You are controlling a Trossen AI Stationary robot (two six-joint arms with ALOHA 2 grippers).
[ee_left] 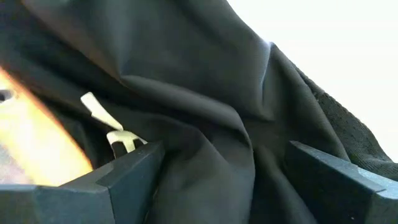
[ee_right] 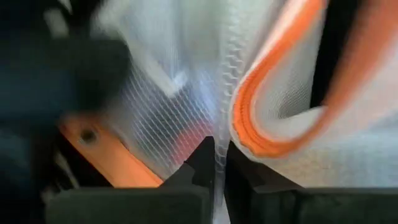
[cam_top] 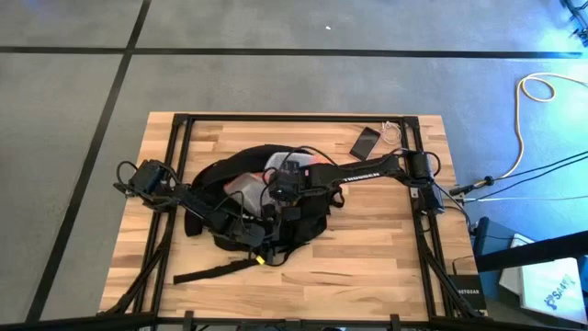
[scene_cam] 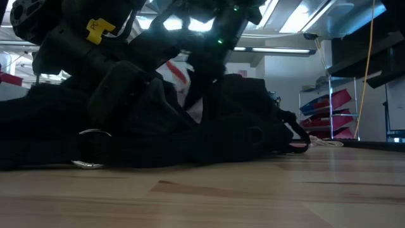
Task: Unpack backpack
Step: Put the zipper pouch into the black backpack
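The black backpack (cam_top: 308, 225) lies on its side in the middle of the wooden table, its opening toward the far edge. In the opening shows a white mesh pouch with orange trim (ee_right: 186, 93), also visible as a pale patch (cam_top: 248, 187). My right gripper (ee_right: 217, 165) reaches into the opening from the right and is shut on the pouch. My left gripper (ee_left: 224, 180) sits at the backpack's near left side (cam_top: 248, 232), open wide, with a fold of black fabric (ee_left: 205, 124) between its fingers. My right gripper pinches the pouch's white mesh along its zipper line (ee_right: 219, 134) between its two fingers, slanting down from above on the right. The pouch still sits in the backpack's opening. Of my left gripper, I cannot tell whether its fingers (ee_left: 124, 177) touch the fabric fold between them.
A flat black phone (cam_top: 365, 141) lies at the far right of the table, a small white item (cam_top: 393, 131) beside it. A loose strap (cam_top: 211, 269) trails to the left on the backpack's near side. Bare wood (cam_top: 367, 267) lies at the near right.
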